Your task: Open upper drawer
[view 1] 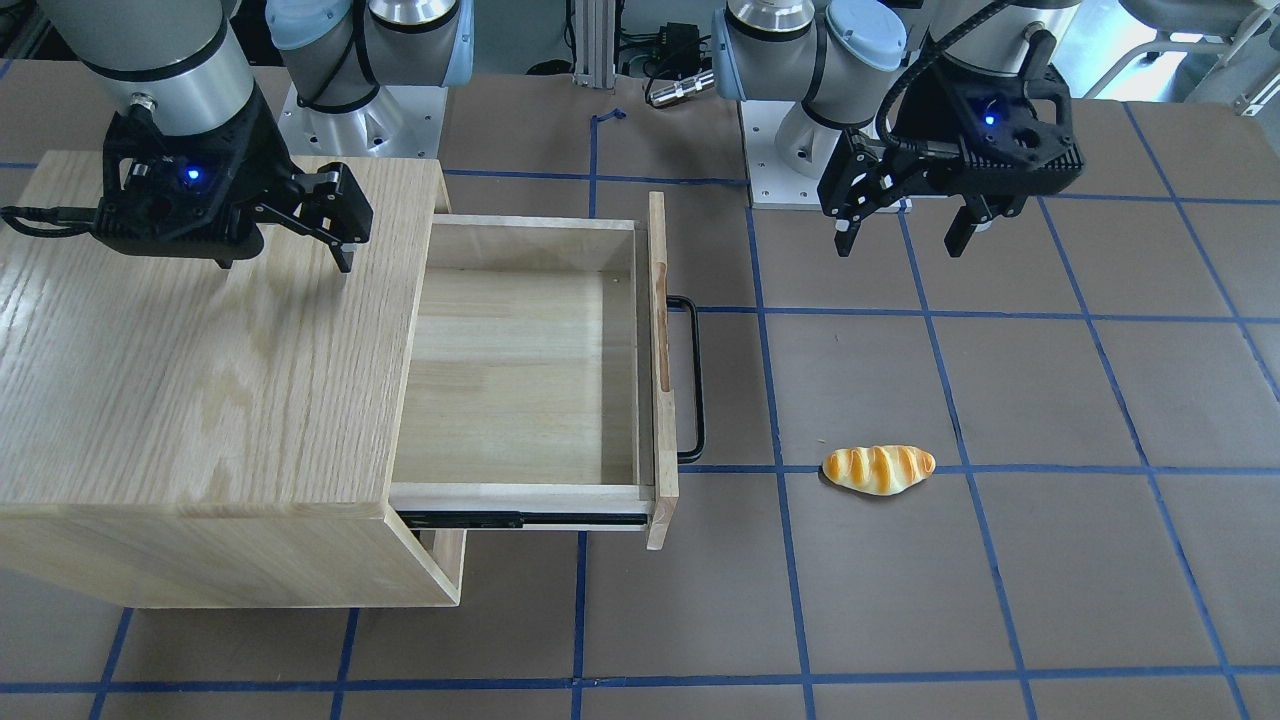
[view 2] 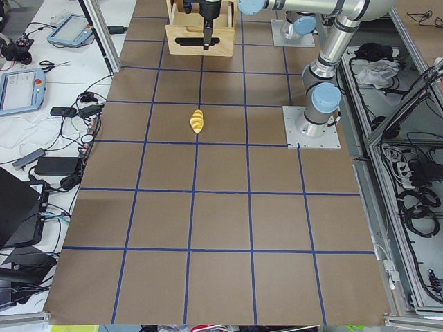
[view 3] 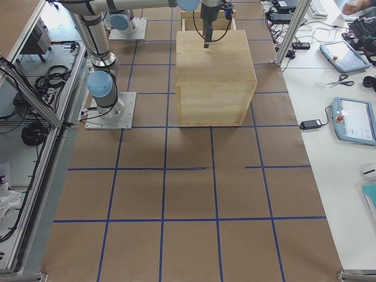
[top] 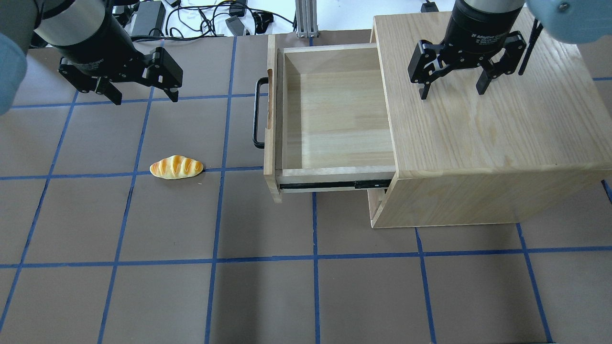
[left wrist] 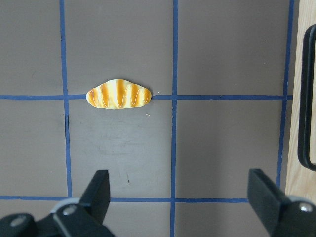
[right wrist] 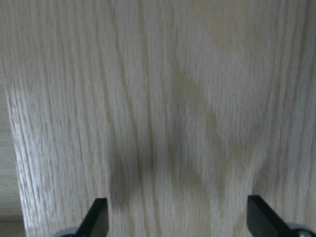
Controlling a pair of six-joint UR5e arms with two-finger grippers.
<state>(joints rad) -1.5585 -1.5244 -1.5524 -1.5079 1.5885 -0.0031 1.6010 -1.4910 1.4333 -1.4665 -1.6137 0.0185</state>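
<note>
The upper drawer (view 1: 520,370) stands pulled far out of the oak cabinet (view 1: 200,380), and its pale-wood box is empty. Its front panel (top: 271,119) carries a black bar handle (top: 258,112), which also shows at the right edge of the left wrist view (left wrist: 308,98). My left gripper (top: 146,98) is open and empty, hovering over the table away from the handle. My right gripper (top: 452,93) is open and empty above the cabinet top (right wrist: 163,98).
A toy bread roll (top: 176,167) lies on the brown mat out in front of my left gripper; it also shows in the left wrist view (left wrist: 118,94). Cables and power bricks (top: 153,12) lie beyond the table's far edge.
</note>
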